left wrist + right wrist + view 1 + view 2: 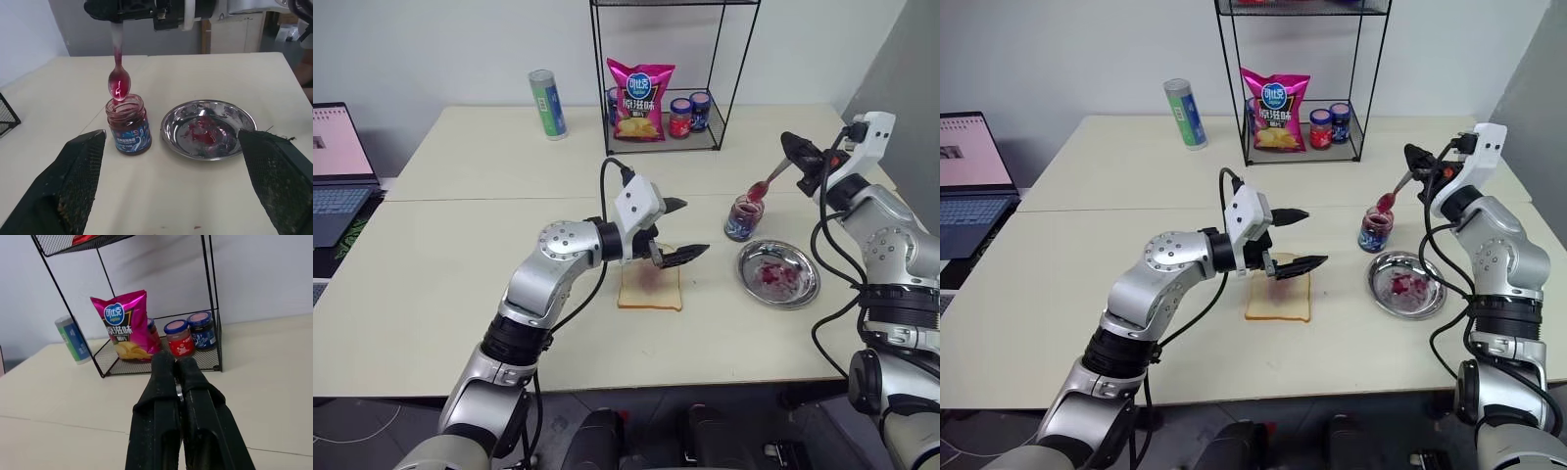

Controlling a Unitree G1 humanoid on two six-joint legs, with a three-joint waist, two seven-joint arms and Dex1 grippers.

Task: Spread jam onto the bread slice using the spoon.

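The bread slice [651, 291] lies flat near the table's middle, a purplish smear at its centre. My left gripper [693, 227] hovers well above it, open, with nothing between its fingers [73, 186]. To the right stands the small clear jar of dark jam [742, 216], with no lid on it. My right gripper [791, 147] is shut on the handle of the spoon [762, 184]. The spoon slants down so that its red-stained bowl [119, 84] hangs just over the jar's mouth [126, 104].
A round steel dish [778, 271] smeared with red sits in front of the jar. At the back, a black wire rack [666, 127] holds a pink chips bag and small lidded jars. A tall can [547, 103] stands left of it. A laptop [337, 166] sits at the far left.
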